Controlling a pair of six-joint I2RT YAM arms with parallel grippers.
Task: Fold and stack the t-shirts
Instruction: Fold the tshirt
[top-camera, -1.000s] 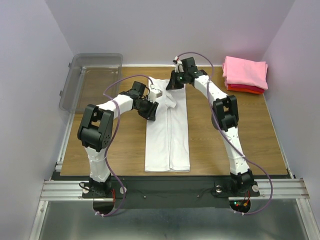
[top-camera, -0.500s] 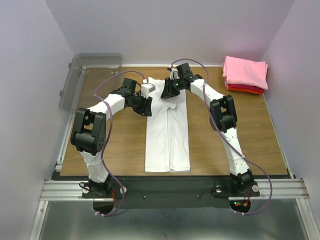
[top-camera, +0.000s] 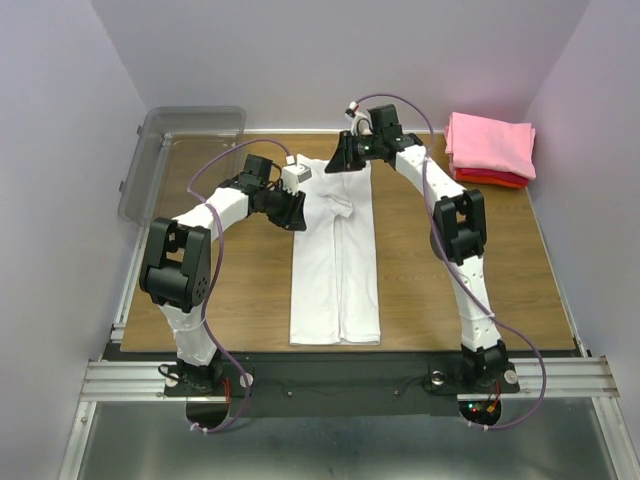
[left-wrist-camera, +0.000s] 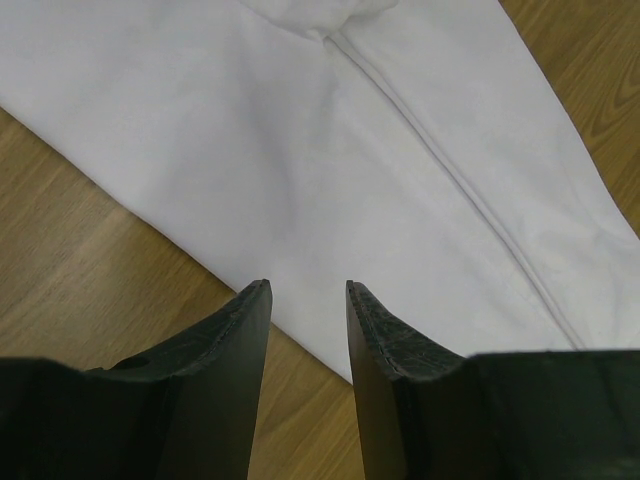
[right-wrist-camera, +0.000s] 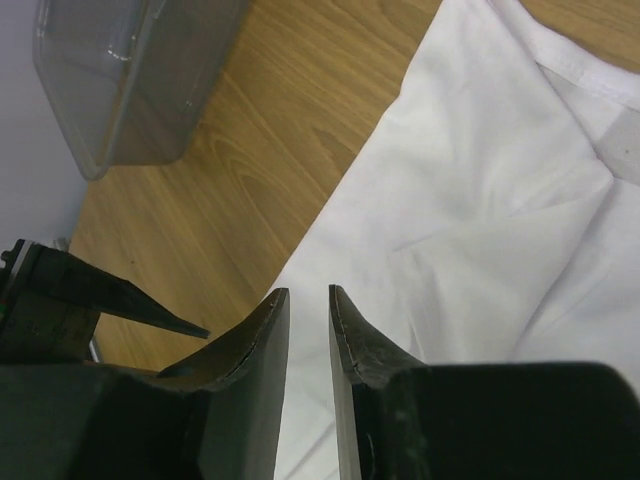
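One white t-shirt (top-camera: 335, 270) is laid as a long strip on the wooden table (top-camera: 200, 290) with bare wood along both edges, one pink t-shirt (top-camera: 490, 143) is stacked on one red t-shirt (top-camera: 490, 179) at the far right corner, and the left gripper (left-wrist-camera: 308, 290) and right gripper (right-wrist-camera: 308, 292) are held parted, empty, over the strip's far end.

white t-shirt (top-camera: 336, 262), pink t-shirt (top-camera: 490, 143), red t-shirt (top-camera: 495, 180)

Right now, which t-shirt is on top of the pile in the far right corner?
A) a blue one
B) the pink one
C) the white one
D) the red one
B: the pink t-shirt lies folded on top of the red t-shirt, while the white t-shirt lies by itself in the middle of the table.
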